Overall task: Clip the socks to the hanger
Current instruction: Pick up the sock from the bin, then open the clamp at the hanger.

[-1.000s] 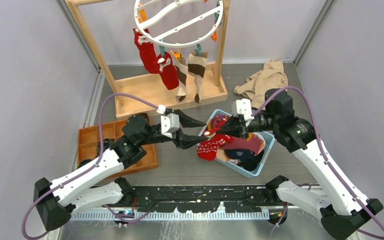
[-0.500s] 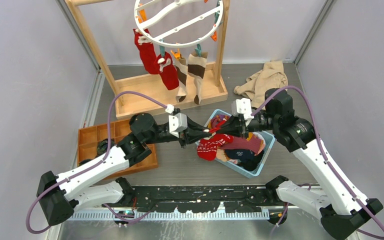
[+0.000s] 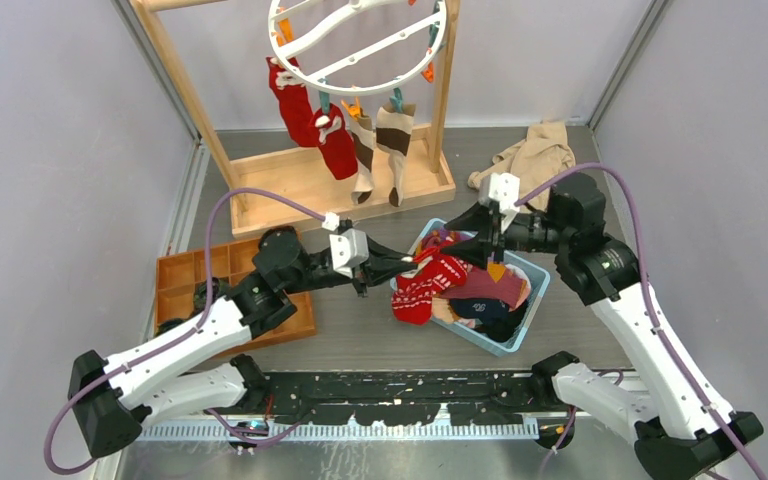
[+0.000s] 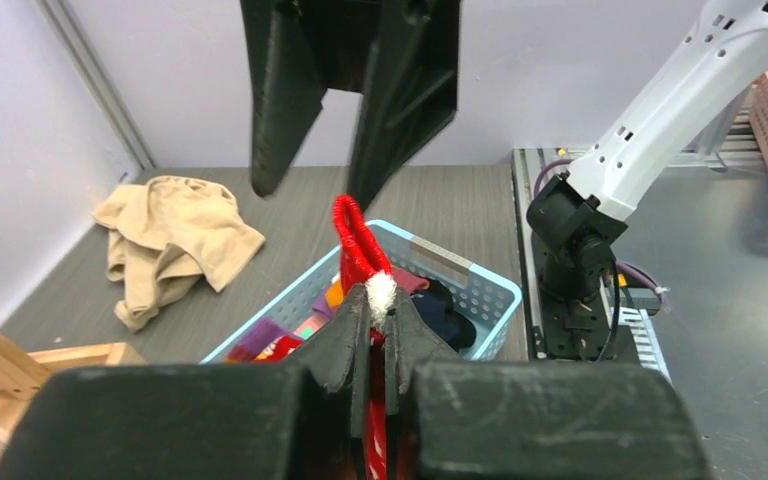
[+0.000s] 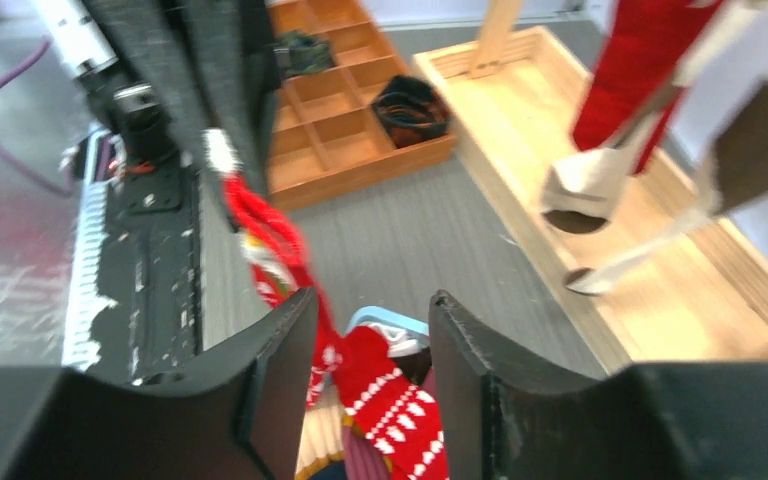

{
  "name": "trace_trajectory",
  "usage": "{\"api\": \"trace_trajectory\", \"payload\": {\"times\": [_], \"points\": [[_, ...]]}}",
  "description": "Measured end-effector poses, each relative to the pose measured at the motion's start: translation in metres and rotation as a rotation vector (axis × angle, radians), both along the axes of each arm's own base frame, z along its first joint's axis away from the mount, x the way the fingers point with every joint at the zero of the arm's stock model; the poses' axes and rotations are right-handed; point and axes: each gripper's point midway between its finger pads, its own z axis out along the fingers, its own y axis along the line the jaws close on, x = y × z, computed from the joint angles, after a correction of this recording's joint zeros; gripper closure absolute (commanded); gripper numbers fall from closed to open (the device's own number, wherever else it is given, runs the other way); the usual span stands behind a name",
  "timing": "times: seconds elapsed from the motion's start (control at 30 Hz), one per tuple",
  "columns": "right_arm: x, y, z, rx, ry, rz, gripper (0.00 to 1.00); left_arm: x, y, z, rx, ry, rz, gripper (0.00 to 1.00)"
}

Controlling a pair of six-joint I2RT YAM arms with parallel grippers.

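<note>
Socks: red sock draped over left rim of blue basket, mid-counter, cuff pinched in closed left claw | around: orange tray left; wooden frame and hanger far; beige cloth far right | room: bare counter between basket and frame | right claw open above basket, just right of the cuff; both arms reach inward

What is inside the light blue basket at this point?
A heap of socks: a red-and-white sock spilling over the basket rim, its cuff pinched by the left gripper, plus a maroon sock and a dark sock. The floor and anything underneath are covered.
</note>
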Motion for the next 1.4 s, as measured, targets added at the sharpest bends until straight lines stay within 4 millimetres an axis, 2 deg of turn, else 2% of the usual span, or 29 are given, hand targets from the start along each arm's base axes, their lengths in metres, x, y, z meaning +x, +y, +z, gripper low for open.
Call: {"api": "trace_trajectory", "payload": {"times": [0.17, 0.23, 0.33, 0.43, 0.57, 0.73, 0.9, 1.03, 1.4], "points": [[0.037, -0.025, 0.022, 0.100, -0.007, -0.218, 0.22, -0.002, 0.005, 0.011, -0.024, -0.068, 0.045, 1.00], [0.054, -0.034, 0.028, 0.138, -0.018, -0.310, 0.20, 0.002, 0.005, 0.011, -0.023, -0.088, 0.070, 1.00], [0.079, -0.045, 0.038, 0.181, -0.044, -0.427, 0.20, 0.010, 0.007, 0.012, -0.020, -0.114, 0.121, 1.00], [0.103, -0.045, 0.047, 0.198, -0.075, -0.474, 0.20, 0.022, 0.010, 0.016, -0.030, -0.148, 0.190, 1.00], [0.142, -0.040, 0.053, 0.210, -0.123, -0.504, 0.19, 0.032, 0.015, 0.018, -0.032, -0.184, 0.250, 1.00], [0.194, -0.032, 0.051, 0.213, -0.214, -0.528, 0.20, 0.042, 0.021, 0.023, -0.047, -0.221, 0.319, 1.00], [0.243, -0.024, 0.060, 0.258, -0.299, -0.529, 0.25, 0.051, 0.025, 0.028, -0.053, -0.250, 0.374, 1.00], [0.276, -0.016, 0.071, 0.304, -0.351, -0.531, 0.28, 0.062, 0.029, 0.023, -0.027, -0.258, 0.412, 1.00], [0.311, -0.006, 0.082, 0.351, -0.430, -0.506, 0.33, 0.096, 0.047, 0.028, -0.006, -0.262, 0.511, 1.00]]}}
